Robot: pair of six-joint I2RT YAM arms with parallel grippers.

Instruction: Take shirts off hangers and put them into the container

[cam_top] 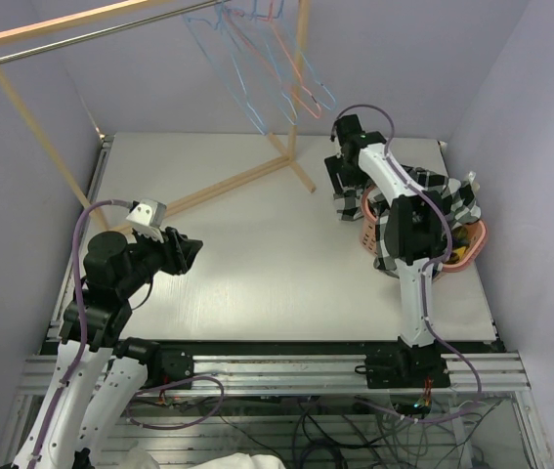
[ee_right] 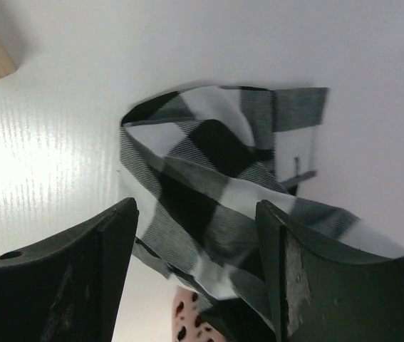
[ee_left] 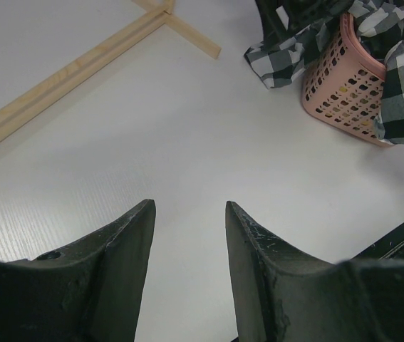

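- My right fingers (ee_right: 116, 228) are spread wide, pointing down over a loose fold of the checked shirt (ee_right: 209, 149). The cloth lies between and below them, but I am pinching nothing.
- That fold spills over the container's (cam_top: 366, 223) far-left rim onto the worktop (cam_top: 257, 283). I judge that I hover here because this is the part lying outside.
- The rest of the shirt is heaped in the pink container at the right of the worktop, draped over its slotted wall, so most of it is in place.
- To finish, I would close on the stray fold and lift it over the rim. The cloth is limp, so a shallow pinch may let it slide out.
- My left fingers (ee_left: 134, 228) are also apart and empty, held above bare worktop at the near left, well clear of the container. I reckon that keeps them out of the right arm's way.
- At the far side, the blue and pink wire hangers (cam_top: 267, 78) hang bare on the wooden rack (cam_top: 237, 181).
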